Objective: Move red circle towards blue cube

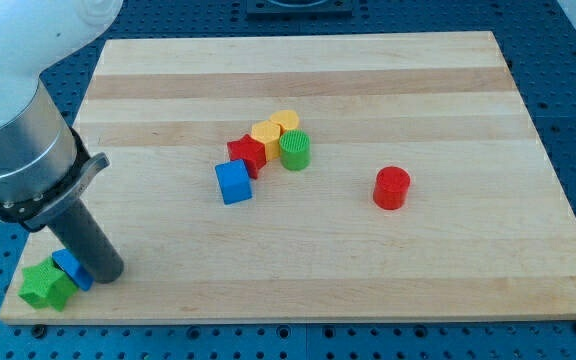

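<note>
The red circle (391, 187) lies alone right of the board's middle. The blue cube (233, 182) lies left of the middle, well to the left of the red circle. My tip (108, 275) stands near the board's bottom left corner, far left of both, just right of a small blue block (69, 268) and a green block (47, 286), close against the blue one.
A cluster sits just above and right of the blue cube: a red block (247, 154), a yellow block (266, 134), a yellow hexagon-like block (286, 121) and a green cylinder (294, 151). The wooden board (298, 60) ends near all view edges.
</note>
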Motion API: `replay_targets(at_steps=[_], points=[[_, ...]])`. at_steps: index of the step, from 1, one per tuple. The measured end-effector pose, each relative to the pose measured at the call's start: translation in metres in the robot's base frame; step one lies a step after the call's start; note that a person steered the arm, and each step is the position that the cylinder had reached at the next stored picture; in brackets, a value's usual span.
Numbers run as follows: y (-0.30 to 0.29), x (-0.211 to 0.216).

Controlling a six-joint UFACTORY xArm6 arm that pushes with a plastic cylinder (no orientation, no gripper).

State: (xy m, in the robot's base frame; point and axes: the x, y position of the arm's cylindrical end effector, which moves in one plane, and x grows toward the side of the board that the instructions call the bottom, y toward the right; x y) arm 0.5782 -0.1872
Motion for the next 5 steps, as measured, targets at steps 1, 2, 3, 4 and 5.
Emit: replay_targets(at_steps=[1,2,3,4,5], points=[[0.108,-0.002],[0.215,-0.002],[0.316,-0.014],[0.388,-0.053],[0.390,-0.116]])
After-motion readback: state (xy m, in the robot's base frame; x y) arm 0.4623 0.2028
